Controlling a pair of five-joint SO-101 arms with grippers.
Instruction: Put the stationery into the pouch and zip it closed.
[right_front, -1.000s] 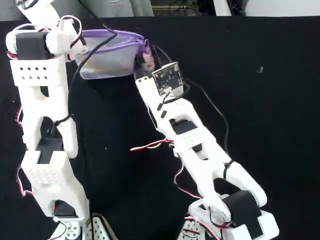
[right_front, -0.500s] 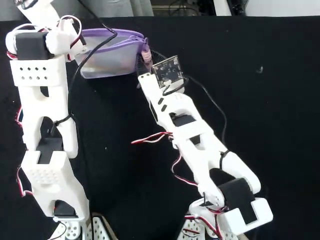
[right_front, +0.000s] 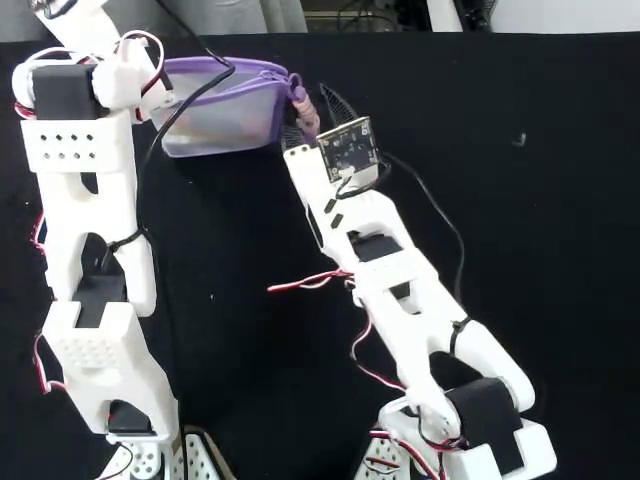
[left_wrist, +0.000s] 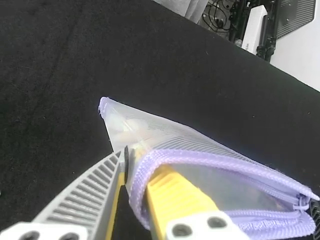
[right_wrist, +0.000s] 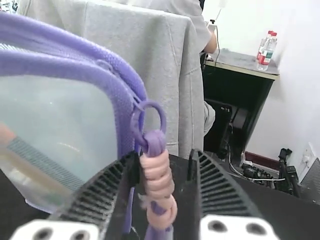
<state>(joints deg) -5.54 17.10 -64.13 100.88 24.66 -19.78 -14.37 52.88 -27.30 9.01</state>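
Observation:
A clear pouch (right_front: 220, 110) with a purple zipper band hangs above the table's far left, and pale items show dimly through its wall. My left gripper (right_front: 163, 92) is shut on the pouch's left end; in the left wrist view its fingers (left_wrist: 132, 162) pinch the pouch (left_wrist: 200, 150) just below the zipper band. My right gripper (right_front: 300, 115) is at the pouch's right end. In the right wrist view the pink zipper pull (right_wrist: 156, 172) hangs from its purple ring between the two fingers of that gripper (right_wrist: 162, 165), which is part open around it.
The black table (right_front: 520, 220) has free room to the right of both arms. Red and black cables (right_front: 305, 285) trail along the right arm. A grey-draped object (right_wrist: 150, 55) and a desk with bottles (right_wrist: 266, 46) stand beyond the table.
The right arm has shifted slightly right with the zipper pull, after edging toward the pouch earlier. The left arm and its end of the pouch have stayed still.

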